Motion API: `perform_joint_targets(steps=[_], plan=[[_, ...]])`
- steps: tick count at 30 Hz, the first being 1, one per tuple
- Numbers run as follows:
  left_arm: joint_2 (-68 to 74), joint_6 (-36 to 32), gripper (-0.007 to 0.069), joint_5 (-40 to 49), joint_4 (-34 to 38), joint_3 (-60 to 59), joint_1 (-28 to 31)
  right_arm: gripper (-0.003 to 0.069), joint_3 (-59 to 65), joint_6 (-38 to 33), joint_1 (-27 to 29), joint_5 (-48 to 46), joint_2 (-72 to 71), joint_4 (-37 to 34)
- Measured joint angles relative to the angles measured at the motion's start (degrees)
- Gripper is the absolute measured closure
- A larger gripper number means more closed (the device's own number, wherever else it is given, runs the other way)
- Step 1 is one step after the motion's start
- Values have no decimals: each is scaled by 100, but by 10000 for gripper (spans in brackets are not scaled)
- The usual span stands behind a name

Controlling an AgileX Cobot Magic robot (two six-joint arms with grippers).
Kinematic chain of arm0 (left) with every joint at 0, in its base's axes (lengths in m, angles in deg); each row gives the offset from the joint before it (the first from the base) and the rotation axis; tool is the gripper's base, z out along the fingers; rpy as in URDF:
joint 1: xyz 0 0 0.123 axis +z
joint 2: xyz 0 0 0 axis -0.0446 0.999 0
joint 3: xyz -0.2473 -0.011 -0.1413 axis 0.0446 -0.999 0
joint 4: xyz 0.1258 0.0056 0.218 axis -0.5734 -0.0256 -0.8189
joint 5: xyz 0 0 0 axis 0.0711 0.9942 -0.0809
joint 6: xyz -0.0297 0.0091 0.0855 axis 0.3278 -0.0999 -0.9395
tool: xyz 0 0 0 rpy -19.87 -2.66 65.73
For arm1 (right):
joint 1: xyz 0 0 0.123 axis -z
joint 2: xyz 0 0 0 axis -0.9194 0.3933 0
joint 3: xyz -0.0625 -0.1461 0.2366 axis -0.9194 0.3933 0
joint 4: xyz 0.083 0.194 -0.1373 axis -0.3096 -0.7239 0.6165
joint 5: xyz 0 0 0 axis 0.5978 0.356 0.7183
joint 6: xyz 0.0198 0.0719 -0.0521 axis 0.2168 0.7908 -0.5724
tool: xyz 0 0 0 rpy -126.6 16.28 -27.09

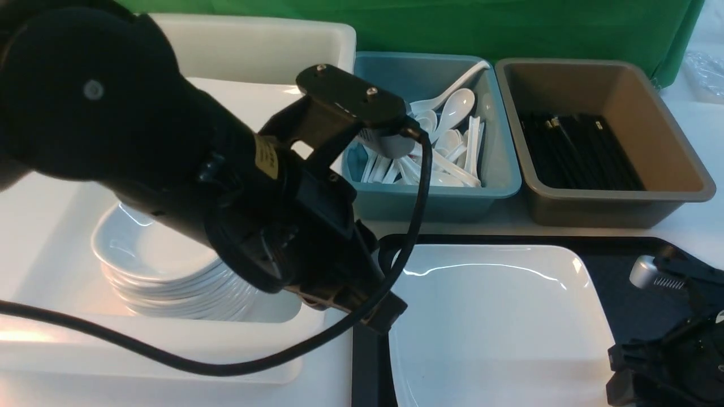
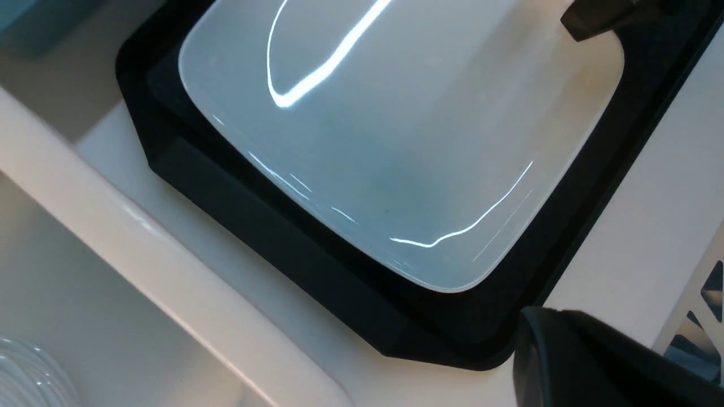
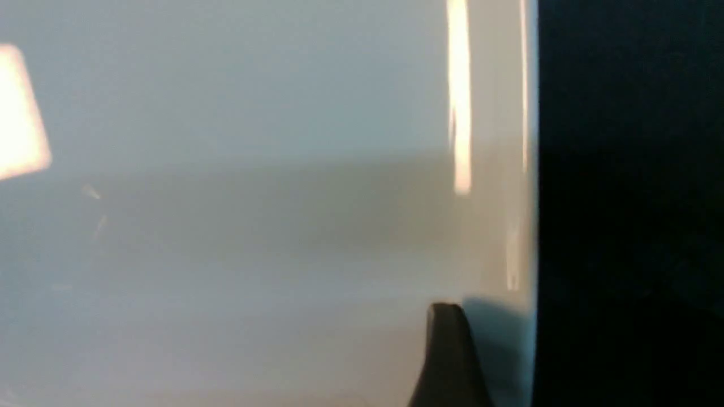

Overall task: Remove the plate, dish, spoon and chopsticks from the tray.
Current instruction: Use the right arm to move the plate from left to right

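Observation:
The large white plate (image 1: 498, 316) lies flat on the black tray (image 1: 616, 294) and fills most of it. My left gripper (image 1: 387, 316) hangs by the tray's left rim, close to the plate's corner (image 2: 447, 277). Only one of its dark fingers (image 2: 565, 356) shows, and it holds nothing. At the plate's right edge is my right gripper (image 1: 622, 367). One of its fingers (image 3: 447, 350) stands over the plate (image 3: 254, 198) just inside the rim, and the other is lost against the dark tray (image 3: 622, 169). No dish, spoon or chopsticks show on the tray.
A white tub (image 1: 51, 237) at the left holds a stack of small white bowls (image 1: 164, 265). Behind the tray, a blue tub (image 1: 498, 169) holds several white utensils and a brown tub (image 1: 667, 141) holds thin black sticks. My left arm blocks much of the middle.

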Motion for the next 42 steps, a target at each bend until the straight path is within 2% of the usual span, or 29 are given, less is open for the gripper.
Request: perform_joint_targets(steps=[3,5,7,9,17,20,23,26,28,30,32,34,36,38,40,41,42], plan=[[0,0,621,-7,-15,0,0,231,0,-1,0,23,120,-125],[0,0,621,-7,-15,0,0,325,-19,-182,0,23,165,-225],[0,5,621,-7,-15,0,0,462,-36,-345,0,3,173,-241],[0,12,621,-7,-15,0,0,505,-57,-387,13,-21,107,-256],[0,116,621,-7,-8,0,0,517,-42,-124,13,-162,-310,98],[0,121,621,-7,21,0,0,517,-42,441,13,-338,-540,771],[0,121,621,21,28,0,0,520,-42,1439,13,-666,-724,2062],[0,121,621,29,28,0,0,564,-37,2043,32,-896,-744,2821],[0,121,621,14,28,0,0,556,-37,2217,40,-933,-755,3047],[0,121,621,-54,40,0,0,469,-37,2303,40,-947,-755,3093],[0,121,621,-136,77,0,0,375,-37,2316,40,-947,-755,3093],[0,121,621,-263,163,0,0,211,-44,2244,40,-1027,-763,3098],[34,127,621,-281,184,66,0,114,-112,2080,40,-1281,-804,3071],[130,182,621,-221,169,250,0,103,-247,1871,40,-1584,-965,2981],[260,208,621,-149,126,510,0,140,-378,1631,40,-1771,-1202,2862],[522,249,621,-34,68,864,0,239,-557,1315,40,-1918,-1693,2629],[523,249,621,-18,62,906,0,253,-557,1277,40,-1923,-1693,2600]])
